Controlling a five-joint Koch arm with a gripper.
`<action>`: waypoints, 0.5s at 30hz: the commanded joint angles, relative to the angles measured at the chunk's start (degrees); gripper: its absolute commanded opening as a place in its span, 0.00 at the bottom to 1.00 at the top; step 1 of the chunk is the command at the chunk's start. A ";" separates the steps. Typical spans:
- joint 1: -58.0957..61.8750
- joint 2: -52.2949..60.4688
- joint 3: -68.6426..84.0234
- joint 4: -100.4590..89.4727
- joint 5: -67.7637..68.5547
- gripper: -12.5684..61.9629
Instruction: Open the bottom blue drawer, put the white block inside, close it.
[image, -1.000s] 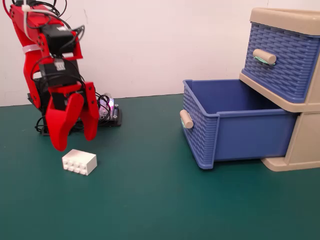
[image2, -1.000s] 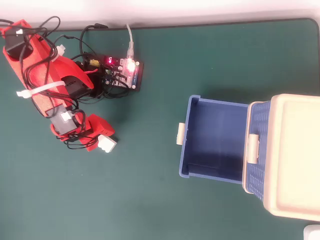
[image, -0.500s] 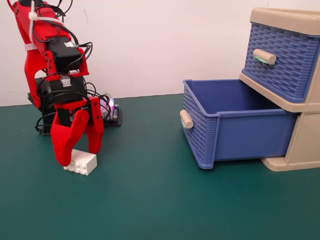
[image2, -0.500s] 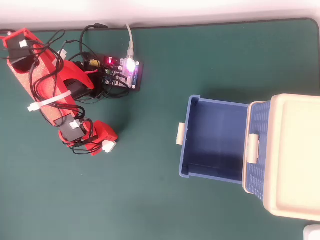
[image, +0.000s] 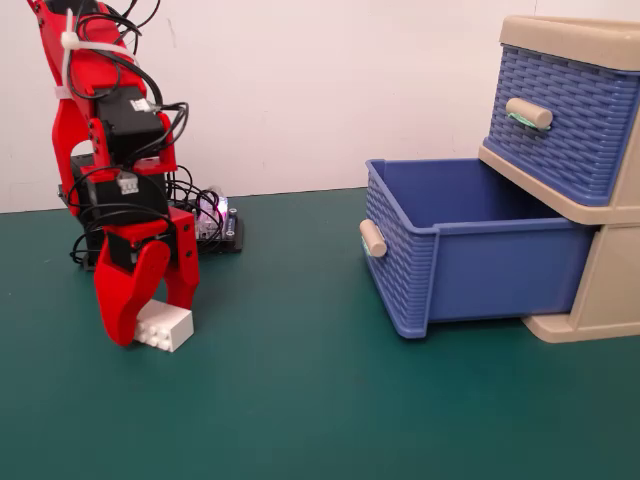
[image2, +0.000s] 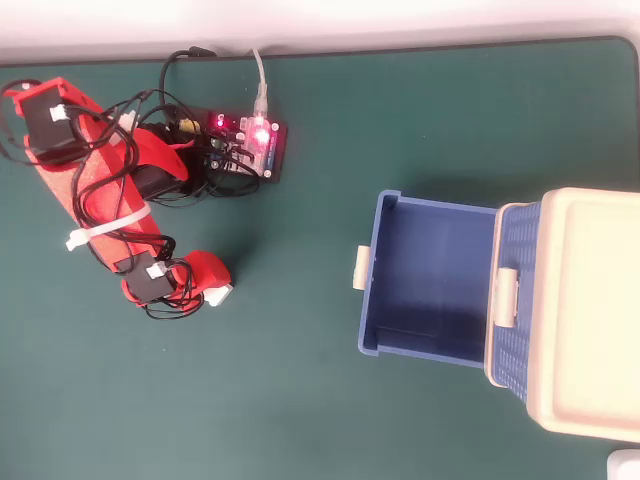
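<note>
Fixed view, gripper: the red gripper (image: 155, 325) is down at the mat with its jaws spread wide either side of the white block (image: 165, 327); one thick jaw stands in front of the block's left end, the thinner one behind its far side. Nothing is clamped yet, as far as this angle shows.
Overhead view, gripper: the arm covers most of the block; only a small white corner (image2: 222, 295) shows past the red jaw.
Block position: on the green mat (image: 300, 400), resting on its side with studs facing the fixed camera, between the jaws and near the arm's base, well apart from the drawer.
Risk, skewed pinch: the block sits at an angle to the jaws, so closing could turn it or squeeze it out sideways rather than seat it.
Risk, shallow hold: the jaws seem to meet the block near one end; a grip there may let it swing or drop during the carry.
Bottom blue drawer: the bottom blue drawer (image: 470, 240) stands pulled out and empty, its handle (image: 372, 238) facing the arm.
Risk at drawer: a low carry could knock the block against the front wall.
Upper drawer: the upper drawer (image: 560, 115) is shut.
</note>
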 joint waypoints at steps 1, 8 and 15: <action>-0.35 0.97 -1.58 0.09 -3.16 0.52; -0.44 0.62 -2.11 0.09 -5.19 0.32; -0.79 0.79 -2.11 0.09 -4.75 0.06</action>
